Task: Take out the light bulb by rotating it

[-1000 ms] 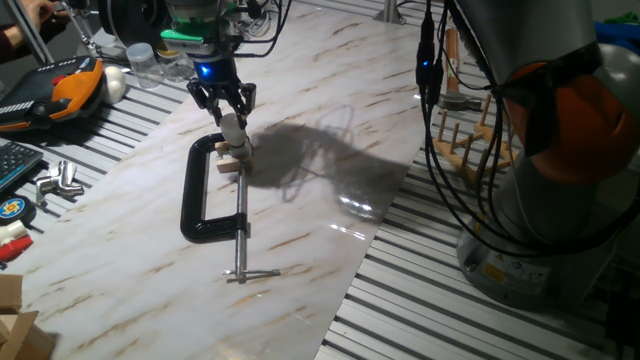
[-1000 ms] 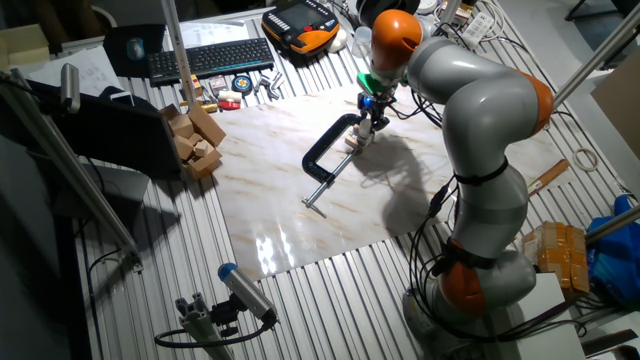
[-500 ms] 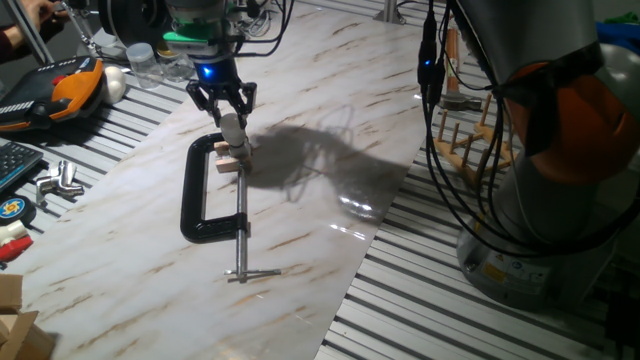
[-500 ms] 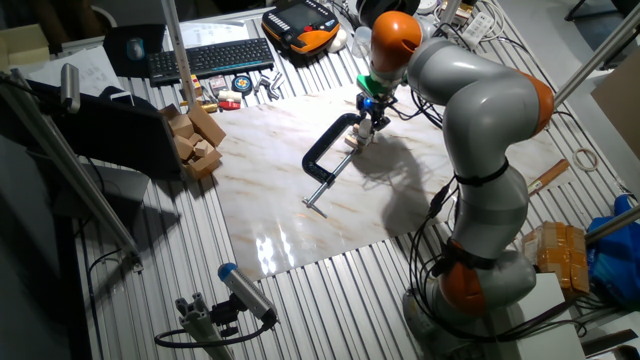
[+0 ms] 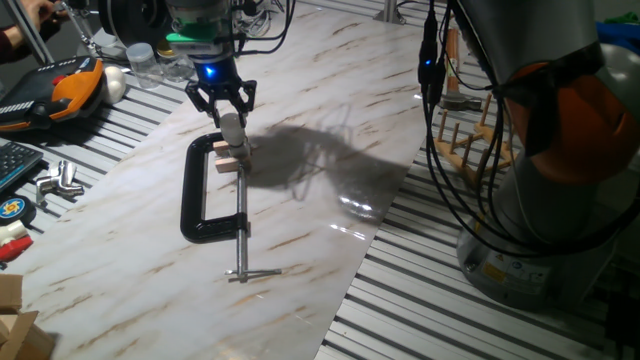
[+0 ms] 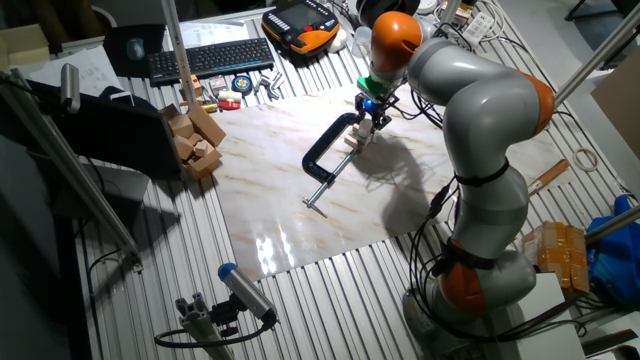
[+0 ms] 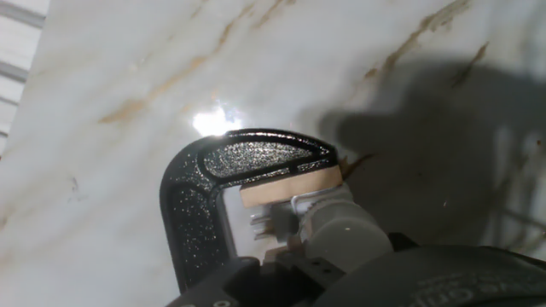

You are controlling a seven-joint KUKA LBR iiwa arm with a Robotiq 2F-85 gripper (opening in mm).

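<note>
Above the black C-clamp [image 5: 205,195], our pincer [image 5: 228,112] grips the small frosted white bulb [image 5: 233,129]; we judge unscrewing continues next.

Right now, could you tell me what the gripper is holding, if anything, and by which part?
The gripper is closed on the light bulb, gripping its frosted white globe from above; its base sits at the clamped wooden block.

A robotics lab is indicated: a slatted metal bench [image 6: 330,300], a keyboard [image 6: 208,58], a teach pendant [image 6: 300,24] and trailing cables [image 5: 445,170] are seen around a marble board [image 5: 300,150].
</note>
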